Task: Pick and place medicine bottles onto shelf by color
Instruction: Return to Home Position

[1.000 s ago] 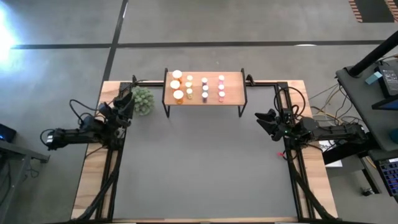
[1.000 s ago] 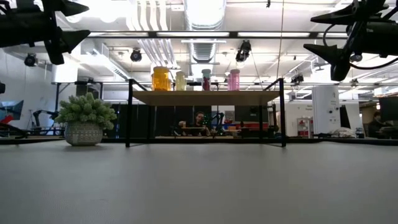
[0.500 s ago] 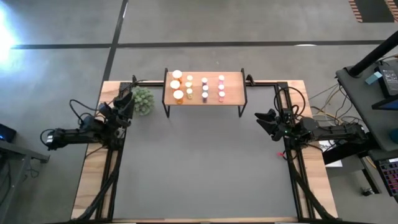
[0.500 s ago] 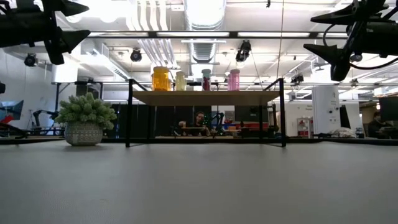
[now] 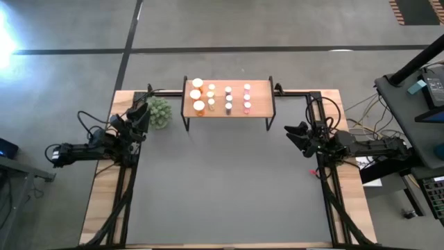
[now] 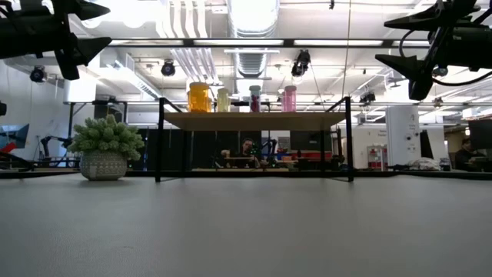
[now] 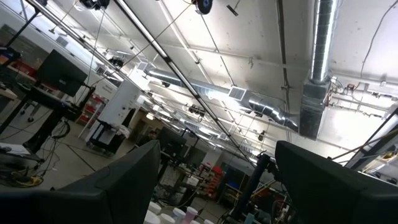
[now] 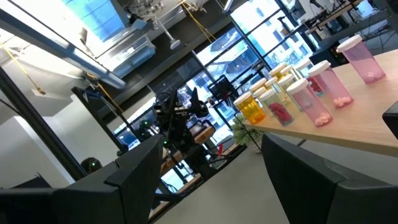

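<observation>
My left gripper [image 5: 141, 118] and right gripper [image 5: 291, 132] hang wide and empty at the table's [image 5: 222, 187] side edges, well apart from the shelf [image 5: 261, 97]. The bottles [image 5: 228, 98] stand there in colour rows. I judge sorting done; both arms are already parked.

High cam straight down, low cam level across table [image 5: 229, 187]; both share shelf [image 5: 262, 97], wrist cams aim upward.

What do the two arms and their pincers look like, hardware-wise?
Left arm and right arm: matte black, slim jointed segments, loose black cables looping alongside. Left pincer and right pincer each end in two dark, flat, tapering fingers. No markings legible.
</observation>
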